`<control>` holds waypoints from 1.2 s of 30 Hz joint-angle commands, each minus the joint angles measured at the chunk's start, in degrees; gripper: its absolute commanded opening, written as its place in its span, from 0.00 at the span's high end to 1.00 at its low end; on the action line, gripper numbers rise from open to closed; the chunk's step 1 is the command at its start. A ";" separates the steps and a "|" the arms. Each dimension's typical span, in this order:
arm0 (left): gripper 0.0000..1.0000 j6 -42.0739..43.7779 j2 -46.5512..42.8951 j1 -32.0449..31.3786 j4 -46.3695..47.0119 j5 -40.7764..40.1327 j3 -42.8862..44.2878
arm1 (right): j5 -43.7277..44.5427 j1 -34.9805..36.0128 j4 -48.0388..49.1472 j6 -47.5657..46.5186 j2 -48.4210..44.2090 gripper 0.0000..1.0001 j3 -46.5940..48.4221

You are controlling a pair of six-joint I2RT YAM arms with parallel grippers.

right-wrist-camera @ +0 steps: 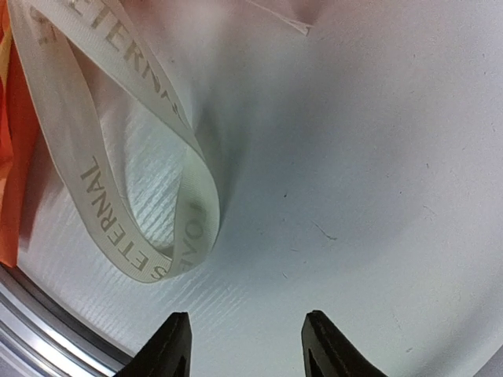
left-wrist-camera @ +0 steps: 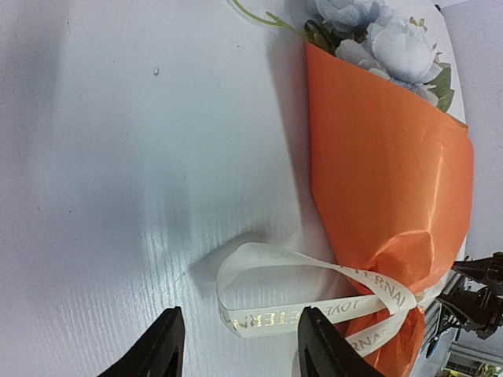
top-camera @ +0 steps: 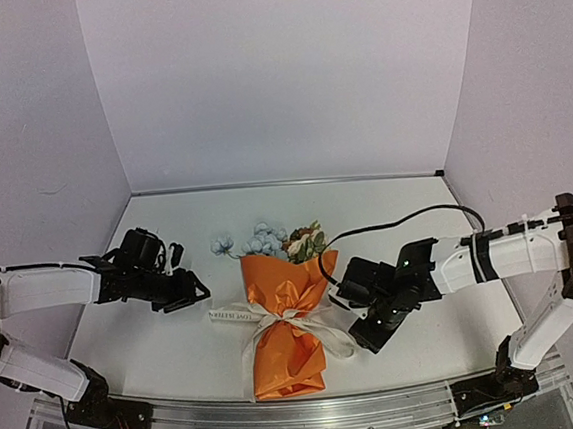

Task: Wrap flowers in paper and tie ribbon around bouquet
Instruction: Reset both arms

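Top view: bouquet (top-camera: 284,320) lies on the near middle of the desk (top-camera: 386,206), left hand (top-camera: 195,291) just left of it, right hand (top-camera: 363,330) just right. Left wrist: left hand (left-wrist-camera: 240,345) spread, empty, ribbon (left-wrist-camera: 314,314) loop right ahead. Right wrist: right hand (right-wrist-camera: 244,345) also spread, empty, ribbon (right-wrist-camera: 118,196) loop ahead-left.

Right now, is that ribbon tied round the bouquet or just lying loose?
Tied. The ribbon cinches the bouquet at its waist, with bow loops spread to both sides.

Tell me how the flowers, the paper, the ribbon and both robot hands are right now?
flowers: wrapped, blooms poking out of the wide end
paper: rolled into a cone around the flowers, lying down
ribbon: tied round the cone, loops on both sides
left gripper: open, holding nothing
right gripper: open, holding nothing
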 commanded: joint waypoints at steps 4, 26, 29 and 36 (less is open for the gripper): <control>0.32 4.14 -4.89 -0.23 -3.20 -1.73 8.42 | 2.59 -1.83 -0.01 4.73 -6.06 0.05 2.90; 0.00 10.41 -7.85 -0.56 -3.31 -8.53 23.43 | 20.06 -8.23 1.21 7.18 -23.81 0.02 -2.04; 0.00 10.22 -8.46 -0.56 -3.36 -9.85 23.16 | 21.09 -8.22 -0.60 6.53 -24.19 0.02 -1.86; 0.00 9.53 -8.43 -0.57 -3.43 -12.01 23.75 | 20.99 -8.22 -1.82 6.79 -24.01 0.02 -1.59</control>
